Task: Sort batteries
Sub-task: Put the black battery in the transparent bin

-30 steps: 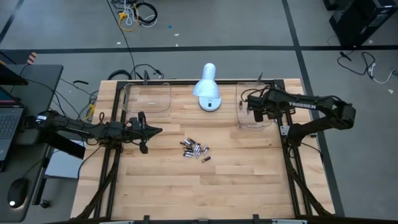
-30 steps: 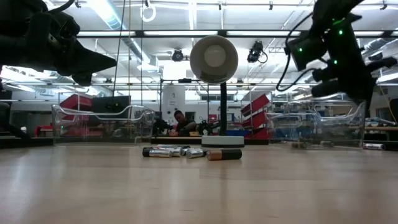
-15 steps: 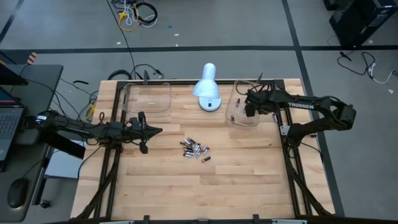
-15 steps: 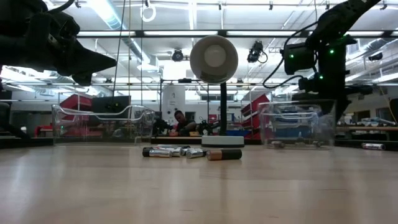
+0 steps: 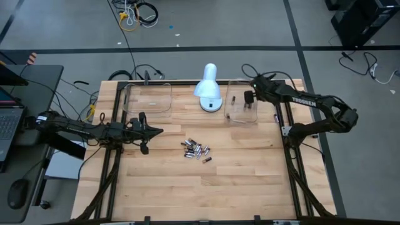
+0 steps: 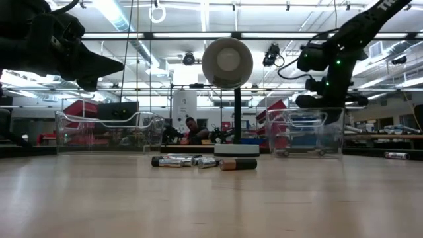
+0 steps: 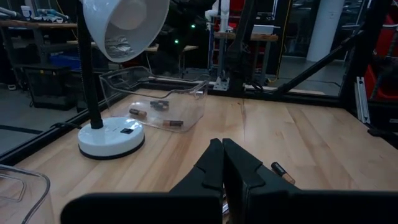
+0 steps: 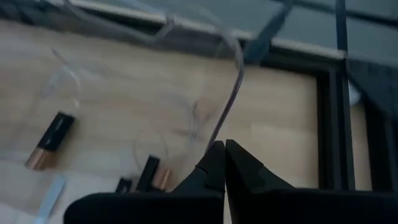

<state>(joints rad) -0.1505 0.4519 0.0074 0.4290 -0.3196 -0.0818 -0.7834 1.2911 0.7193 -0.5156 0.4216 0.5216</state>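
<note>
1. High view: I see the batteries (image 5: 196, 150) in a small heap at the table's middle. My right gripper (image 5: 249, 98) sits at one o'clock from them, on the rim of a clear tray (image 5: 240, 115) just beside the white lamp (image 5: 208, 89). My left gripper (image 5: 156, 131), fingers pressed together, hangs at nine o'clock.
2. Low view: the heap lies before the lamp's base.
3. Left wrist view: a few batteries lie inside that tray.
4. Right wrist view: the fingers pinch the tray's wall.
</note>
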